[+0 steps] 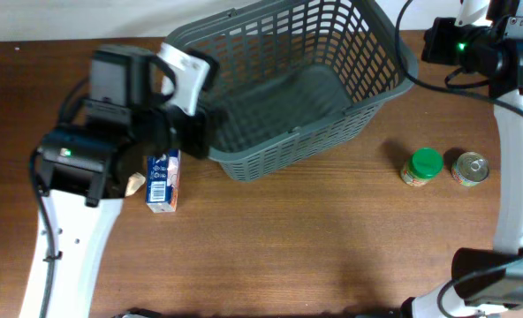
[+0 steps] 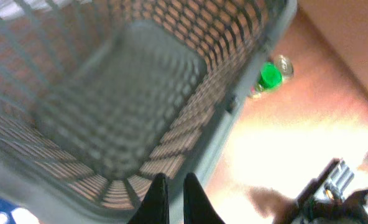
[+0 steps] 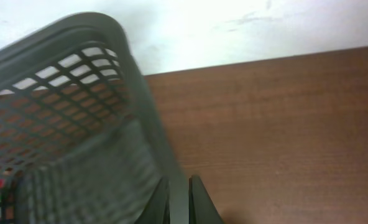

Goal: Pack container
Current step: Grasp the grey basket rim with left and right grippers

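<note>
Brown wooden table (image 1: 288, 238) with fine grain, filling nearly the whole overhead view. Along its far edge, a plain white wall (image 3: 246, 25), met in a straight line. Bright glare (image 2: 283, 149) washing out the wood in the left wrist view.

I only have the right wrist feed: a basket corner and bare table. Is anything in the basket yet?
Observer: No. From overhead, the basket floor is bare.
Operator: Where are the groceries?
Observer: A green-lidded jar and a can sit side by side on the table, right of the basket.
Operator: Anything else out?
Observer: A blue and white carton lies on the table by the basket's left corner, near the left gripper.
</note>
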